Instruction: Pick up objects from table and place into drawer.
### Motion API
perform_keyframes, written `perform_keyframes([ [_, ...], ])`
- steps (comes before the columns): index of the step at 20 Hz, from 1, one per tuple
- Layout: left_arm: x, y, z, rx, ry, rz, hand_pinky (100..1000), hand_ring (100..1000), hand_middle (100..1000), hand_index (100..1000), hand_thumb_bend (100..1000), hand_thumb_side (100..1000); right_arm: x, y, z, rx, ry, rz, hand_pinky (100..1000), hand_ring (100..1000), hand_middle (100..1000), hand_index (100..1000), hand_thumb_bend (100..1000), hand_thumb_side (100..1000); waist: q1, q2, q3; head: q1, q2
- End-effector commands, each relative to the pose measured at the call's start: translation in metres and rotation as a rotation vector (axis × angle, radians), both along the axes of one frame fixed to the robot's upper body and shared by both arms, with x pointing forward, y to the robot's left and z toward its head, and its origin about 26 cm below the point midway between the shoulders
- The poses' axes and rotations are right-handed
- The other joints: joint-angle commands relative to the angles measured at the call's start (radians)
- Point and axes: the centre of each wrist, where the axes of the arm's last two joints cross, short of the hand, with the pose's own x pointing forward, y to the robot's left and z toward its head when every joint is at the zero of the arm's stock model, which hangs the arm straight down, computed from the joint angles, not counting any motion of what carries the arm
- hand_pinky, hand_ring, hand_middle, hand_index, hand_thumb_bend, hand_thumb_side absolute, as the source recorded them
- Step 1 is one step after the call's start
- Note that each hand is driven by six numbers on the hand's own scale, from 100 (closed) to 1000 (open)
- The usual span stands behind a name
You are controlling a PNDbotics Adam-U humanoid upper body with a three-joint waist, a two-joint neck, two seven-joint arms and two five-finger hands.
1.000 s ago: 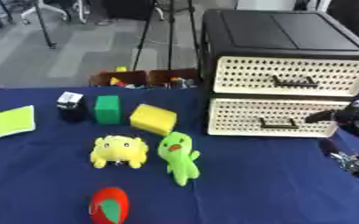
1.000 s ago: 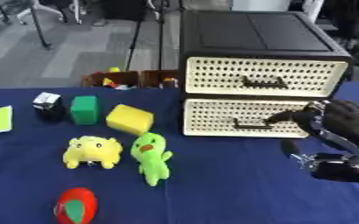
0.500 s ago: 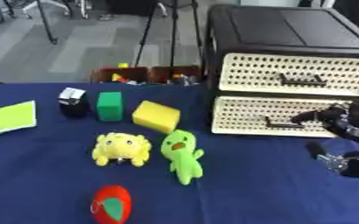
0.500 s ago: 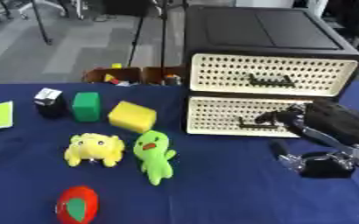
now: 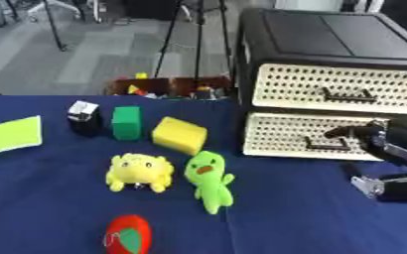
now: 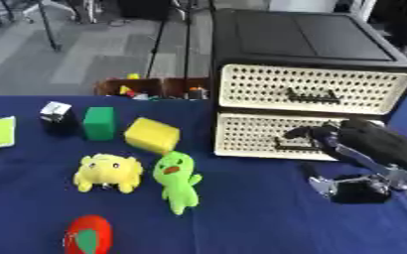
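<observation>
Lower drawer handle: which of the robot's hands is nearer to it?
Right. The right hand reaches in from the right, its fingers at the lower drawer handle of the drawer unit. The left hand shows in neither view.

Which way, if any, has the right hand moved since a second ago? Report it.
Yes. The right hand has moved left, closer to the lower drawer's handle.

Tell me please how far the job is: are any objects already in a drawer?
Done: nothing that shows; both drawers look closed. In hand: the right hand has its fingers at the lower drawer handle, holding no toy. Left: the yellow plush, green plush, red toy, yellow block, green block and a small black-and-white object all lie on the blue table.
</observation>
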Motion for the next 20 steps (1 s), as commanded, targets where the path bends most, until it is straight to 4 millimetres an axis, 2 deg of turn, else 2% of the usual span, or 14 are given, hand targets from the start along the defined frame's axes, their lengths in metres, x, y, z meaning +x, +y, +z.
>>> perform_keyframes([
  [1, -0.0017, -0.0005, 0.007, 0.006, -0.025, -0.009, 490, 697, 666, 880, 109, 801, -0.0033, 0.0013, 0.0093, -0.032, -0.026, -0.03, 229, 164, 100, 901, 100, 196, 0.0, -0.014, 0.004, -0.01, -0.022],
  [12, -0.0016, -0.0009, 0.0075, -0.003, -0.027, -0.012, 488, 698, 666, 881, 102, 803, -0.0042, -0.0014, 0.0011, -0.032, -0.01, -0.102, 227, 160, 100, 912, 100, 196, 0.006, 0.01, 0.025, -0.031, -0.041],
  [20, -0.0017, -0.0011, 0.0069, -0.001, -0.023, -0.016, 487, 699, 665, 878, 100, 803, -0.0065, -0.005, 0.0097, 0.025, -0.079, -0.099, 232, 156, 100, 926, 100, 198, 0.008, 0.019, 0.029, -0.029, -0.048],
])
